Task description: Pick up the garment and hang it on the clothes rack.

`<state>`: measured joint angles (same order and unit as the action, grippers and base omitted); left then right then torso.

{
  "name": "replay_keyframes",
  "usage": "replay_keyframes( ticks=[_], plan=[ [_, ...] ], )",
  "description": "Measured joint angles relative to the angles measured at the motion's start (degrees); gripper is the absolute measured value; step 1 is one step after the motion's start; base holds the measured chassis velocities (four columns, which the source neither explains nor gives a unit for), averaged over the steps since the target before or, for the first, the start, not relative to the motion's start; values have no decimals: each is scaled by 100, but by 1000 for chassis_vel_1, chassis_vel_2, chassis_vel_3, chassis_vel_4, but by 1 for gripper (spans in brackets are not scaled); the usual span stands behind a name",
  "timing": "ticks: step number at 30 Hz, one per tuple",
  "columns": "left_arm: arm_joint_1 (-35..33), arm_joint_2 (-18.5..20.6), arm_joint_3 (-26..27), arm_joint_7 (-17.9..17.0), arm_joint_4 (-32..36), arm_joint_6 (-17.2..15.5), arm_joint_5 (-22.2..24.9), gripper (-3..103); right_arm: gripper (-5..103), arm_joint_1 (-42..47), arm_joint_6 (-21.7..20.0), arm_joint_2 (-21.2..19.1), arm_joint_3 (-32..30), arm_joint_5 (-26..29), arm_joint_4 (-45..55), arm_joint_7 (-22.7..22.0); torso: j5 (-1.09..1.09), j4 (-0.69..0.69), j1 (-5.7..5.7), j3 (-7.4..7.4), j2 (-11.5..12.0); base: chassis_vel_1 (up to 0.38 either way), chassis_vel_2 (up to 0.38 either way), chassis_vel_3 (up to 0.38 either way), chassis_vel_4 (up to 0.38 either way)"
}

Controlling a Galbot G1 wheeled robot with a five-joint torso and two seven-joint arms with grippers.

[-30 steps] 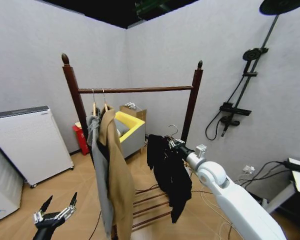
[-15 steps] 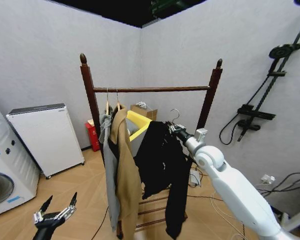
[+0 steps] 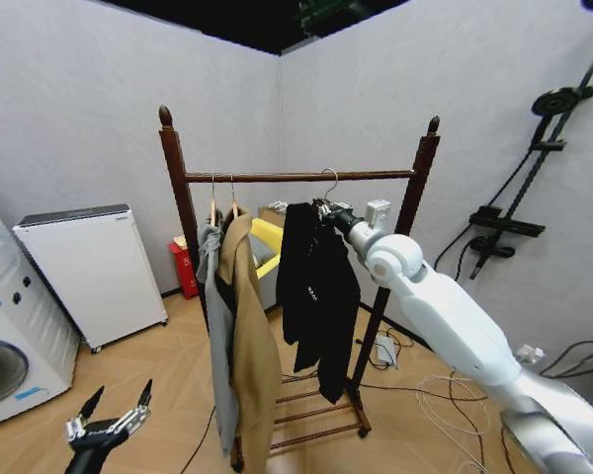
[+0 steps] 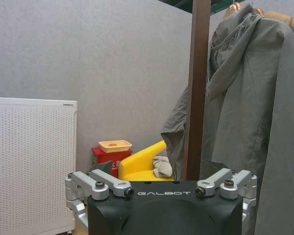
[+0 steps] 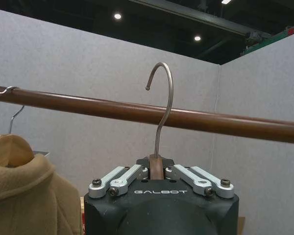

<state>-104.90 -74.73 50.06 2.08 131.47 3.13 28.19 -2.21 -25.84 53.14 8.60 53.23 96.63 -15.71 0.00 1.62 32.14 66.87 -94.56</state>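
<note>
Left gripper (image 3: 107,427) is idling low, jaws spread open. Centre: the garment (image 3: 314,286), soft, limp and probably light, is dangling beside the clothes rack (image 3: 277,178). Right gripper (image 3: 328,210) is clamping its hanger neck, the firmest hold, with the hook (image 5: 162,100) reaching above the bar.

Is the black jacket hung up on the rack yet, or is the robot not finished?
Almost. Done: the black jacket is off the floor on its hanger. In hand: the right end effector grips the hanger, with the hook raised level with the clothes rack bar; whether it rests on the bar is unclear. Left: settling the hook over the bar and letting go. The left end effector waits low, open.
</note>
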Motion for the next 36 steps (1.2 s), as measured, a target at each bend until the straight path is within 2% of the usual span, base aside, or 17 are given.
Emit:
replay_keyframes(
  ticks=[8,12,14,18,20,26,31,36],
  plan=[
    [0,0,0,0,0,0,0,100,10,-1035,-131,424,612,147,-727,-20,1,0,1,1,0,0,0,0,0],
    [0,0,0,0,0,0,0,100,10,-1280,-343,596,839,417,-836,-279,0,1,0,1,0,0,0,0,0],
    [0,0,0,0,0,0,0,100,10,-1384,-465,734,929,628,-891,-550,-1,0,-1,-1,0,0,0,0,0],
    [0,0,0,0,0,0,0,100,10,-1425,-532,827,967,750,-910,-719,-1,-1,-1,-1,0,0,0,0,0],
    [0,0,0,0,0,0,0,100,10,-1405,-635,849,980,1016,-733,-986,-2,-1,0,-1,0,0,0,0,0],
    [0,0,0,0,0,0,0,100,10,-1282,-658,890,981,1172,-649,-1212,0,1,-1,-2,0,0,0,0,0],
    [0,0,0,0,0,0,0,100,10,-1239,-643,971,1018,1224,-661,-1293,0,0,-1,-2,0,0,0,0,0],
    [0,0,0,0,0,0,0,100,10,-1237,-542,1210,1045,1050,-967,-1229,-1,0,-1,-1,0,0,0,0,0]
  ],
)
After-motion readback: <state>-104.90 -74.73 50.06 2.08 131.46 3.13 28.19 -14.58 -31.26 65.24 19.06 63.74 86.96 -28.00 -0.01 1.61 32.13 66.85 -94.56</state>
